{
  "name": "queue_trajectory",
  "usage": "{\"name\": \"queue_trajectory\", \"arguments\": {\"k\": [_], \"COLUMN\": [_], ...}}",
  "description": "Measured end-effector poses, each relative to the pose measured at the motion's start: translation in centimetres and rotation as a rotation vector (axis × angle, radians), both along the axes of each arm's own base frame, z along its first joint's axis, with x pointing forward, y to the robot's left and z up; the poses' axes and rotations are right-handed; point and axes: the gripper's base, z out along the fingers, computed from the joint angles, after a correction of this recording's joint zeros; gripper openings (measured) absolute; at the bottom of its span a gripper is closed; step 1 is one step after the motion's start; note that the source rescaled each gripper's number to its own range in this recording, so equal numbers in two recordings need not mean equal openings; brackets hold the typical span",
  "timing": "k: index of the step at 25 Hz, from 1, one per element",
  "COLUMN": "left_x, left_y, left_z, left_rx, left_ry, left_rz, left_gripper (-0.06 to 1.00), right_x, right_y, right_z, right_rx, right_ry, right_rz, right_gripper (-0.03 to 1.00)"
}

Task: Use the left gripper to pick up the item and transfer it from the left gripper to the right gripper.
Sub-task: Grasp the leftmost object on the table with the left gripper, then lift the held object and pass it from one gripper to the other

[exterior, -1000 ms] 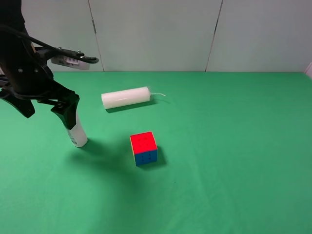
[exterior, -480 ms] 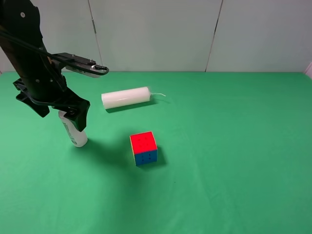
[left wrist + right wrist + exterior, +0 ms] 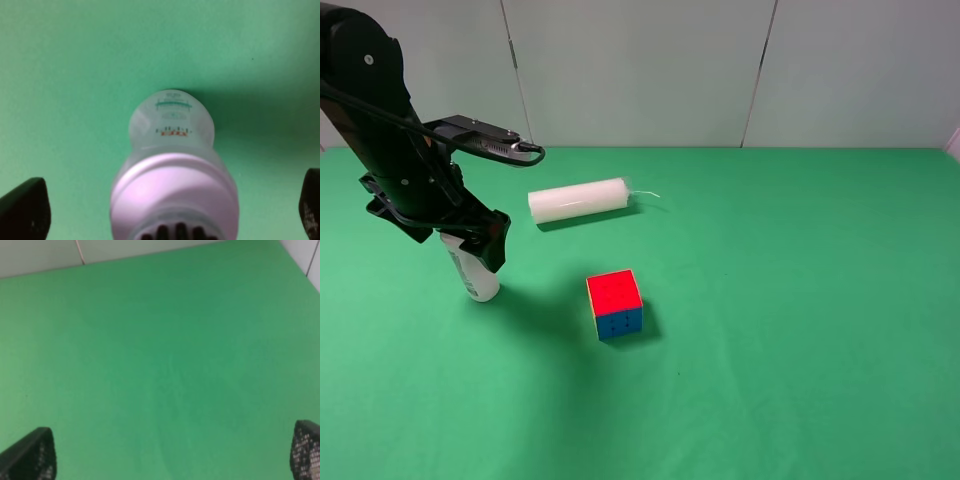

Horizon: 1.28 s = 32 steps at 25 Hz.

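Exterior high view. The left end effector (image 3: 460, 250) is low over the left part of the bench (image 3: 790, 320), its jaws spread wide to either side of the bottle (image 3: 478, 280) and not closed on it. The bottle's white lower end rests on the green cover. Its upper part is hidden behind the black fingers, and I cannot tell whether it stands or leans.

Left wrist view: the bottle (image 3: 172, 130) is centred between the two dark fingertips (image 3: 25, 215), with clear green on both sides and no contact seen. The black ribbed cap (image 3: 175, 233) is nearest the camera, then a broad shoulder, a narrower waist and a printed label further off.

Right wrist view: the right end effector (image 3: 167, 452) has its jaws wide apart with nothing between them, only bare green cover below. This arm does not show in the exterior view.

Further out, a multicoloured cube (image 3: 615, 303) sits near the bottle, toward the middle of the bench, apart from it. A white cylinder (image 3: 578, 200) lies on its side further back, its thin wick (image 3: 646, 193) pointing right. Pale wall panels (image 3: 640, 70) stand behind the bench.
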Motion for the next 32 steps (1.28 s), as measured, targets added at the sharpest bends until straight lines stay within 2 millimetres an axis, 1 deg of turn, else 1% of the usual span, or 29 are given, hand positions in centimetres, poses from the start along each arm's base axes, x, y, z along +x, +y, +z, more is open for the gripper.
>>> {"name": "queue_trajectory", "arguments": {"k": [3, 6, 7, 15, 17, 19, 32], "left_x": [0.09, 0.33, 0.36, 0.49, 0.49, 0.49, 0.49], "left_y": [-0.04, -0.14, -0.16, -0.21, -0.21, -0.21, -0.21], "left_z": [-0.06, -0.03, -0.02, 0.0, 0.0, 0.0, 0.0], "left_rx": [-0.006, -0.017, -0.018, -0.024, -0.024, -0.023, -0.023], "left_ry": [-0.014, -0.041, -0.045, -0.059, -0.059, -0.059, -0.059], "left_rz": [-0.001, -0.007, -0.008, -0.009, -0.011, -0.015, -0.017], "left_gripper": [0.95, 0.85, 0.8, 0.33, 0.18, 0.0, 0.0], "right_x": [0.0, 0.0, 0.0, 0.0, 0.0, 0.0, 0.0], "right_y": [0.01, 0.01, 0.01, 0.01, 0.01, 0.01, 0.02], "right_z": [0.0, 0.0, 0.0, 0.0, 0.0, 0.0, 0.0], "right_rx": [0.001, 0.001, 0.001, 0.001, 0.001, 0.001, 0.002], "right_ry": [0.0, 0.0, 0.0, 0.0, 0.0, 0.0, 0.0], "right_rz": [0.001, 0.001, 0.001, 0.001, 0.001, 0.001, 0.002], "right_gripper": [1.0, 1.0, 1.0, 1.0, 1.0, 1.0, 1.0]}}
